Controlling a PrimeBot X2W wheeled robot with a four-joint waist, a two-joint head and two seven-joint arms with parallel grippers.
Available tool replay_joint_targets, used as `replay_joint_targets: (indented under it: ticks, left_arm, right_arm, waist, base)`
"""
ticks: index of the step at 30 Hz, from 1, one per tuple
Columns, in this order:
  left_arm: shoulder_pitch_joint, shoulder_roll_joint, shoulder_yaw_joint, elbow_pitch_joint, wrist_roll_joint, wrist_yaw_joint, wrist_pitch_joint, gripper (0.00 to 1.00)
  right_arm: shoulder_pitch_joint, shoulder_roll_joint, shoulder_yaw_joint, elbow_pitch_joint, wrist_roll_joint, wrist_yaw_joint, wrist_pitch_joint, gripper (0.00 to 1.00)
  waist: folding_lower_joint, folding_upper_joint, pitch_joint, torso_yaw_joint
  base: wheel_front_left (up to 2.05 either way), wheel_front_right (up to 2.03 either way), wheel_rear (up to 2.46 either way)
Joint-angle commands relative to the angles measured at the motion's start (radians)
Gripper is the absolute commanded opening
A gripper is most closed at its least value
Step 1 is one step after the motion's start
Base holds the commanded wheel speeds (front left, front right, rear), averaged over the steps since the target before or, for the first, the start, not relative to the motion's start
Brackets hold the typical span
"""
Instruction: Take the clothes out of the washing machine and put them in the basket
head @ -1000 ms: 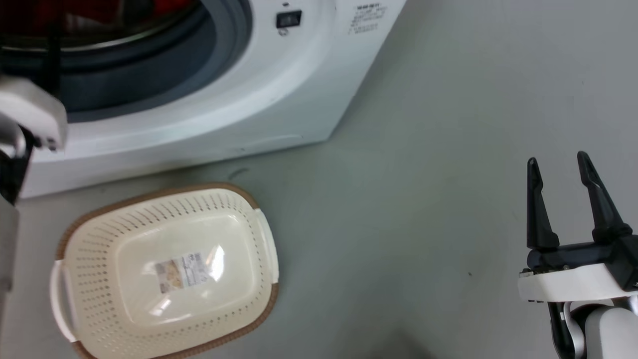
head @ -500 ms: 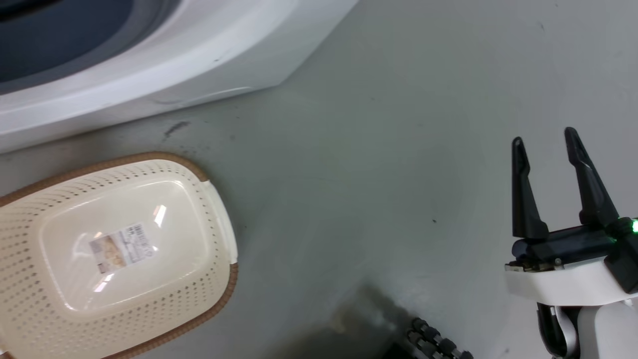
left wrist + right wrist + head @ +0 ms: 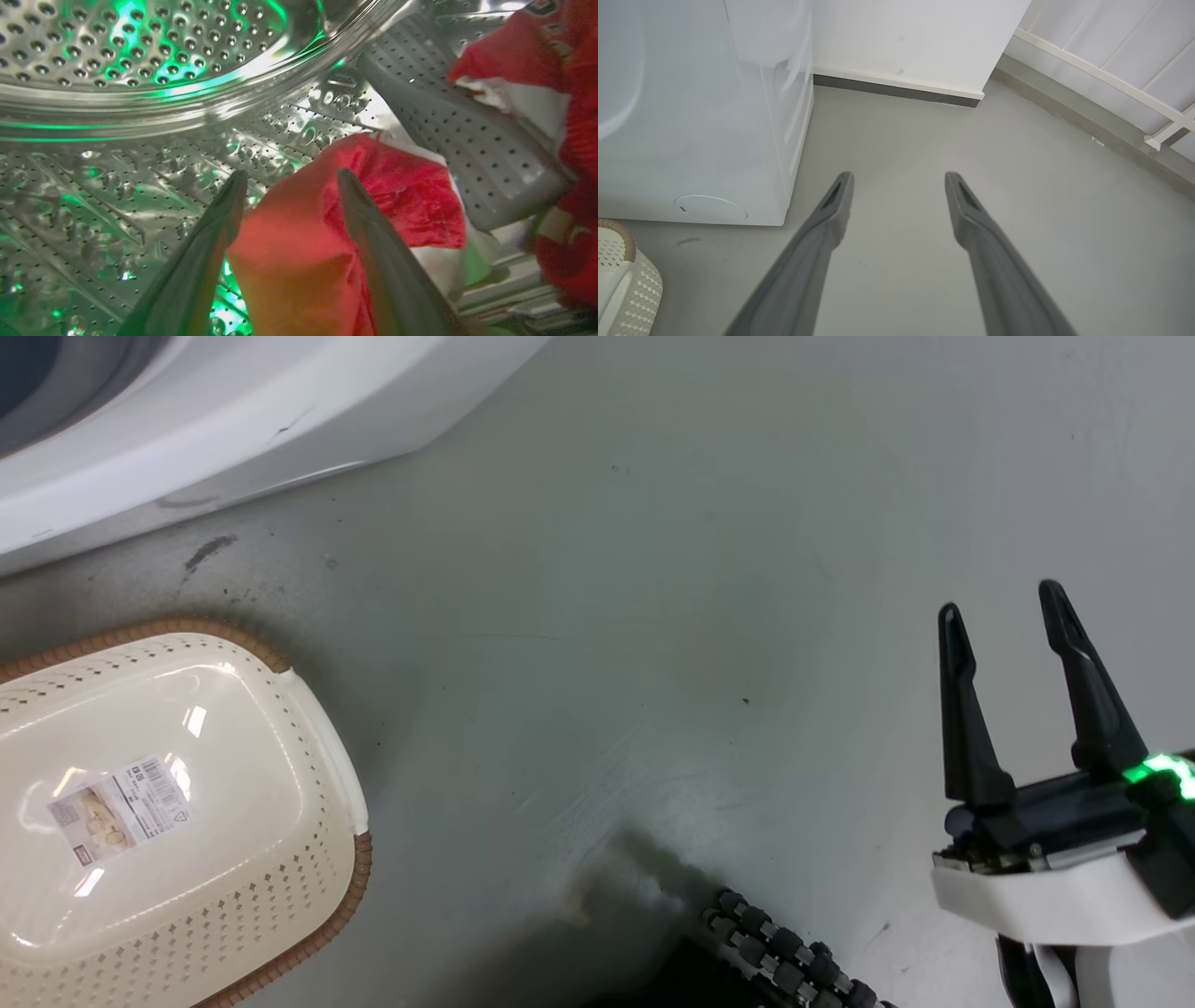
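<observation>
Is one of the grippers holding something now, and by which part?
Nothing is held. The left gripper is open, with a fold of a red garment between its fingers; the right gripper is open, empty.

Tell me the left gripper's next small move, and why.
Probably close the left gripper. In the left wrist view its fingers stand apart inside the drum, with a fold of the red garment bulging between them, so a grip looks ready. The basket on the floor holds no clothes yet.
</observation>
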Motion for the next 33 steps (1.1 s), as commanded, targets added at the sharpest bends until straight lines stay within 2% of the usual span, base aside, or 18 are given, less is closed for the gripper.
replay_joint_targets:
  ticks: [1,8,15,18,19,20,23,30,33]
  left_arm:
    - [-0.007,-0.002,-0.007,0.019,-0.007,0.0,0.006,1.0]
    - [-0.052,-0.04,0.017,0.149,-0.065,0.005,0.054,1.0]
    - [-0.056,-0.052,-0.01,0.23,-0.079,0.001,0.131,1.0]
    - [-0.065,-0.059,-0.02,0.232,-0.091,0.0,0.129,1.0]
    - [-0.064,-0.062,-0.024,0.233,-0.096,0.0,0.129,0.8]
    - [-0.053,-0.068,-0.033,0.234,-0.107,-0.001,0.137,0.0]
    - [-0.034,-0.072,-0.056,0.22,-0.15,-0.001,0.157,0.0]
    - [-0.055,-0.046,-0.086,0.194,-0.18,0.0,0.106,0.0]
    - [-0.07,-0.041,-0.092,0.19,-0.181,0.0,0.048,0.0]
  right_arm:
    - [0.013,0.001,-0.002,-0.01,-0.007,-0.001,-0.002,1.0]
    - [0.05,0.001,0.002,-0.038,-0.009,-0.001,-0.002,1.0]
    - [0.054,0.001,0.012,-0.063,-0.01,-0.001,-0.002,1.0]
    - [0.061,0.001,0.008,-0.073,-0.01,-0.001,-0.002,1.0]
    - [0.065,0.001,0.01,-0.074,-0.012,-0.001,-0.002,1.0]
    - [0.067,0.001,0.012,-0.075,-0.013,-0.001,-0.002,1.0]
    - [0.067,0.001,0.011,-0.078,-0.017,-0.001,-0.002,1.0]
    - [0.043,0.001,0.012,-0.078,-0.011,-0.001,-0.002,1.0]
    - [0.021,0.001,0.012,-0.067,-0.009,-0.001,-0.002,1.0]
  waist:
    - [-0.0001,0.0,0.006,-0.001]
    - [-0.0001,0.0,0.023,0.002]
    - [-0.0001,0.0,0.026,0.003]
    - [-0.0001,0.0,0.029,0.003]
    - [-0.0001,0.0,0.029,0.003]
    - [-0.0001,0.0,0.028,0.003]
    - [-0.0001,0.0,0.029,0.007]
    - [-0.0001,0.0,0.029,0.006]
    - [-0.0001,0.0,0.019,0.002]
  base:
    - [0.0,0.0,0.0]
    - [0.0,0.0,0.0]
    - [0.0,0.0,0.0]
    - [0.0,0.0,0.0]
    - [0.0,0.0,0.0]
    - [0.0,0.0,0.0]
    - [0.0,0.0,0.0]
    - [0.0,0.0,0.0]
    - [0.0,0.0,0.0]
